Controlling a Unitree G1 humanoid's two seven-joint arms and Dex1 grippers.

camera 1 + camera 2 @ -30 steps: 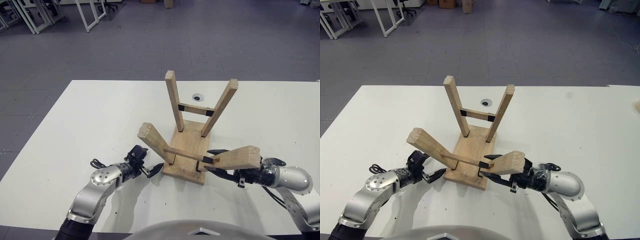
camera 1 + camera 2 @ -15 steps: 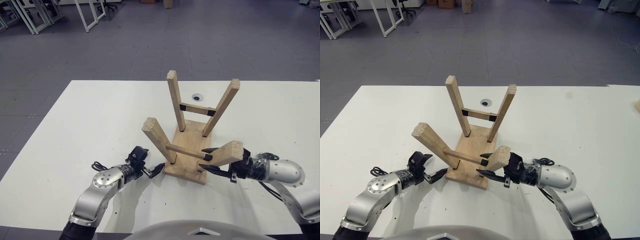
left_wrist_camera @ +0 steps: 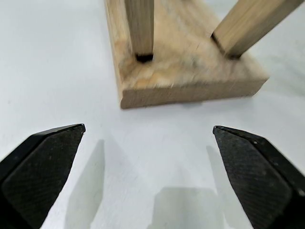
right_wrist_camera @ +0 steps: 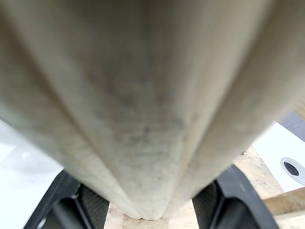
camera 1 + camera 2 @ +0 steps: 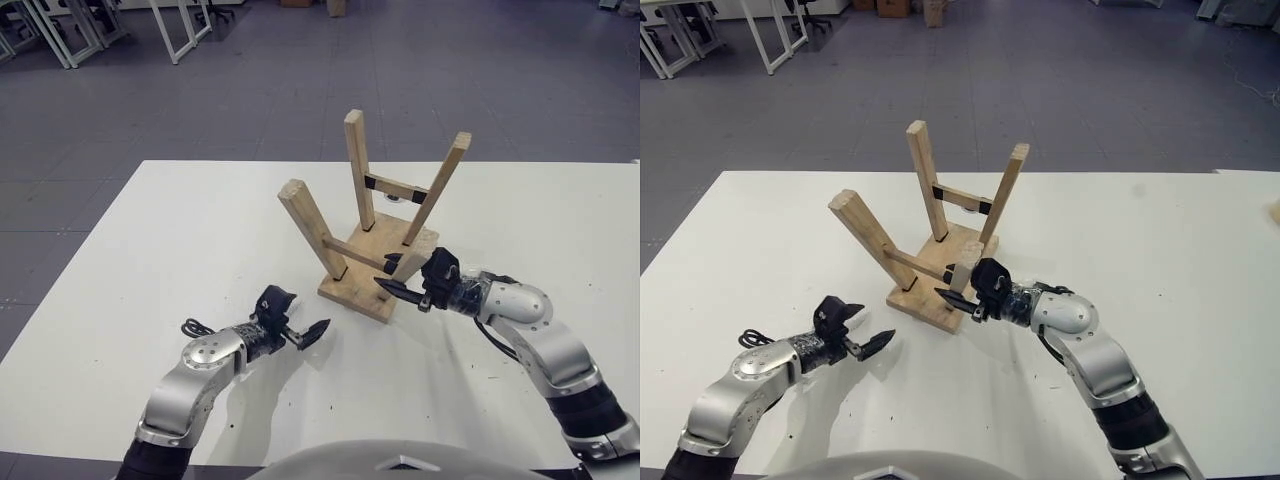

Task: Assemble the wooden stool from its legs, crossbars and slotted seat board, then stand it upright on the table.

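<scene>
Now legs (image 5: pixel 312 228) in the seat board (image 5: pixel 357 301), right gripper (image 5: pixel 391 281) around one.

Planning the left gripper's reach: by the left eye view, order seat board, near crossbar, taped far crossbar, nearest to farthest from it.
1. seat board, just ahead of the left gripper.
2. near crossbar, above the board's front.
3. taped far crossbar, at the back, highest.
</scene>
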